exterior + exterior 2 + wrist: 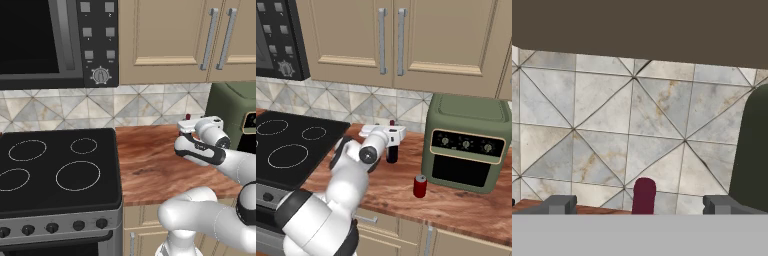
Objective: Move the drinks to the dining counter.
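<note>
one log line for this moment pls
phase: reaching | gripper: open, jaws either side of wine bottle red cap | red can: on counter by air fryer

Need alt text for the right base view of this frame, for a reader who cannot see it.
The white arm's tool hangs at the neck of a dark wine bottle on a wood counter. A red can stands nearer, before a green oven; a black stove sits left, beige cabinets above.
</note>
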{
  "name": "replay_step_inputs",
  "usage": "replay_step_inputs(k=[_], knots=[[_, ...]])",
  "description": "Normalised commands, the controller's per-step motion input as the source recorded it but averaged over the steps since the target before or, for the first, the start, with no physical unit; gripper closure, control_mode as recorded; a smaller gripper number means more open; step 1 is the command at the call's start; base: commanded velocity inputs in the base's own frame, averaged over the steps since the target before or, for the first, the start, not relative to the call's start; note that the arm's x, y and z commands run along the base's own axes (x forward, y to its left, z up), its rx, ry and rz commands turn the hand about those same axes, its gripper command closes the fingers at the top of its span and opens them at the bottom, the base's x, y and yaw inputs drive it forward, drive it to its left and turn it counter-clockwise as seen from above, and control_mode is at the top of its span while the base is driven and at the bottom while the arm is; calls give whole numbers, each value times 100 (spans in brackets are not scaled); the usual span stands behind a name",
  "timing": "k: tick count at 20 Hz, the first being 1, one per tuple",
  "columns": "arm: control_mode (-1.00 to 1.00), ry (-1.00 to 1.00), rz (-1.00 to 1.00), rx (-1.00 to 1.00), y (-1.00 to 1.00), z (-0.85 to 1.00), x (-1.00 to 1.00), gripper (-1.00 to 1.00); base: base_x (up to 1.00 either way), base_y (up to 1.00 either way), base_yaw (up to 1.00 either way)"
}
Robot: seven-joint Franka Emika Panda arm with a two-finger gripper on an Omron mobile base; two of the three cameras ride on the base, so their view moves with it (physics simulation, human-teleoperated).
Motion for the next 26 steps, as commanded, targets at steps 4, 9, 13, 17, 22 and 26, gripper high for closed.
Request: replay_step_inputs(k=[4, 9, 13, 17, 22, 26], knots=[[-100, 0, 0, 0, 0, -15, 19, -100, 0, 0, 0], [-100, 0, 0, 0, 0, -14, 22, -100, 0, 0, 0], [-100, 0, 0, 0, -4, -11, 23, -100, 0, 0, 0], [-100, 0, 0, 0, -9, -12, 19, -100, 0, 0, 0], [-100, 0, -1, 0, -22, -15, 15, -100, 0, 0, 0], [-100, 0, -1, 0, -16, -12, 16, -100, 0, 0, 0]])
